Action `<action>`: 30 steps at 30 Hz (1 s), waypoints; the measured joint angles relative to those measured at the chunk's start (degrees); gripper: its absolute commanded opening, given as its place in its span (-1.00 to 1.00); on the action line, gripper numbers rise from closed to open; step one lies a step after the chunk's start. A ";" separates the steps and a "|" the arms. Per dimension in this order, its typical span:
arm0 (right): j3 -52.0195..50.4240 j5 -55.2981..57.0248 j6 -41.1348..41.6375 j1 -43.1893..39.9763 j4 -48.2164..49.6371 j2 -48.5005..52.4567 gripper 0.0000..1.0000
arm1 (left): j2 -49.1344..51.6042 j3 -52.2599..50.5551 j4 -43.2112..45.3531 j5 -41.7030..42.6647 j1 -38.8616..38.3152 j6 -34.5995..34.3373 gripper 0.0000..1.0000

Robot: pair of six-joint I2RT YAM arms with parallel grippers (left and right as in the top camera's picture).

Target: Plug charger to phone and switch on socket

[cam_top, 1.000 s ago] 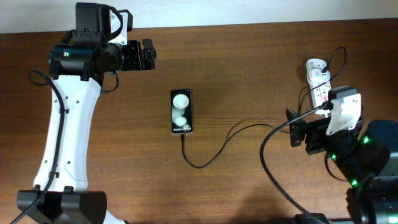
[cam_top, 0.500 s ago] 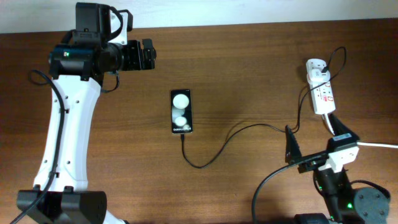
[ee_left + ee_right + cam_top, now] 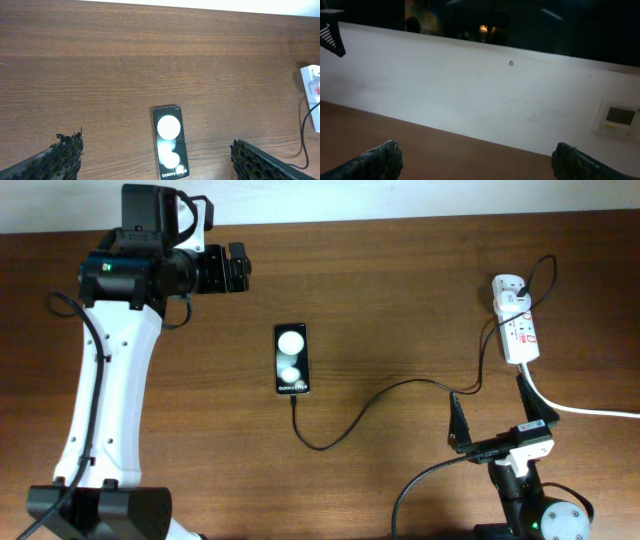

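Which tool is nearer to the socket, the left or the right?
Right. In the overhead view the right tool is just below the socket, while the left tool is far across the table, beyond the phone.

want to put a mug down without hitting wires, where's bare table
Free: the table between the phone and the socket, above the charger cable; also the front strip below the cable's loop. Crowded: right edge, around the socket and the right gripper.

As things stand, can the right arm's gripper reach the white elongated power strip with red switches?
Probably yes: nothing stands between the open right gripper and the white power strip; only its thick white cord and the black charger cable lie close by.
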 measured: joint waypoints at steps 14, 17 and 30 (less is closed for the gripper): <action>-10.73 -0.07 0.02 0.00 9.81 -0.20 0.97 | 0.00 0.00 -0.09 0.00 0.00 0.00 0.98; -10.73 -0.13 0.02 0.00 -0.04 -0.20 0.97 | 0.00 0.00 -0.09 0.00 -0.02 0.00 0.98; -10.73 -0.04 0.02 0.00 -6.43 0.00 0.97 | 0.00 0.00 -0.11 0.00 -0.39 0.00 0.99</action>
